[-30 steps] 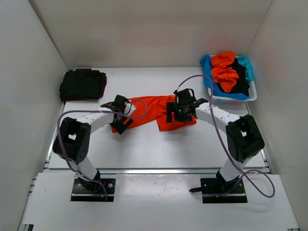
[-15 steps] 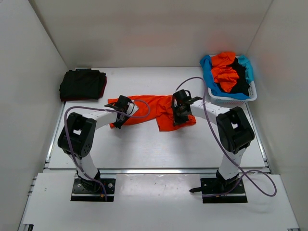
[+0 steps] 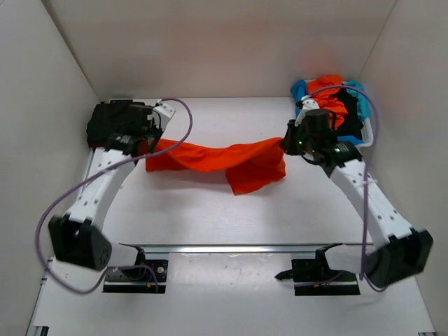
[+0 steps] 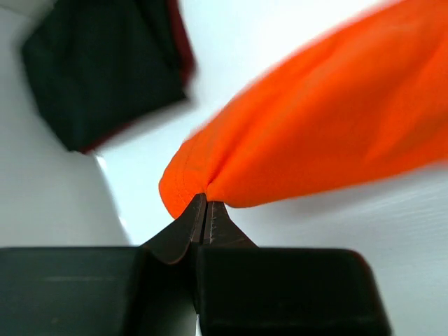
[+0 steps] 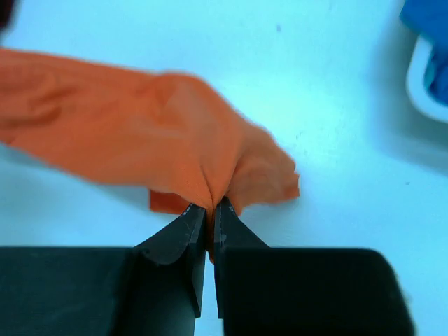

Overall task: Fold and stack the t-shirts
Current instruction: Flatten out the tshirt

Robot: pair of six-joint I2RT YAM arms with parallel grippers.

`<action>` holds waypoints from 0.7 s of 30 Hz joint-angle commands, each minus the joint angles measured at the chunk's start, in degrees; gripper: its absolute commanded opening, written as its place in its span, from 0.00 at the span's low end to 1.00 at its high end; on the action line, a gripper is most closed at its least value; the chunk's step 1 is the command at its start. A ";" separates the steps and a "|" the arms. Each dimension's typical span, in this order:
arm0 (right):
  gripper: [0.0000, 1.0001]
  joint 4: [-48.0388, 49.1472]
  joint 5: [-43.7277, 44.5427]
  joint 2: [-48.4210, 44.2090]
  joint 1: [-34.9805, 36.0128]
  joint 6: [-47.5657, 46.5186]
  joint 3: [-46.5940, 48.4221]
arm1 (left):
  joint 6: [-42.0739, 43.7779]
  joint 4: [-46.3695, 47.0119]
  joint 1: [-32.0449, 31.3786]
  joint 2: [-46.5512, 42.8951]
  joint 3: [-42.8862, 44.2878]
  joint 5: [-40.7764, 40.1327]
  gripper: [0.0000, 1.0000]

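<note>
Clamping t-shirt (image 3: 231, 157): left claw (image 4: 205, 204), right claw (image 5: 210, 208)

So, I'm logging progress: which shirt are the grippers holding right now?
The orange shirt, stretched between the left gripper and the right gripper, each shut on one end. The folded dark shirt and the crumpled heap are not held.

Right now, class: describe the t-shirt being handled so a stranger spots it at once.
Over the white table, an orange t-shirt stretches between the left arm and right arm, each end pinched in shut jaws. Unlike the crumpled orange one in the far-right basket, it is pulled long.
</note>
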 commanded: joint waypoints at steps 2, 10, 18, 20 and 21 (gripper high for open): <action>0.00 -2.66 0.34 -10.10 -0.81 -2.85 2.11 | 0.32 -10.02 -2.94 -12.90 2.56 0.27 0.05; 0.00 -5.03 -1.42 -20.58 -10.27 -4.79 10.71 | -5.04 -12.94 5.06 -22.41 11.18 3.36 0.06; 0.00 -4.96 -4.85 -13.04 -13.92 -8.04 17.77 | -5.48 -13.72 3.83 -14.08 10.85 2.65 0.06; 0.00 -4.16 -7.83 -9.87 -13.30 -7.87 15.48 | -6.10 -14.69 3.65 -9.33 9.26 5.01 0.07; 0.00 -3.73 -8.28 -7.34 -12.77 -8.13 14.78 | -5.93 -15.13 3.65 -6.01 9.08 5.90 0.08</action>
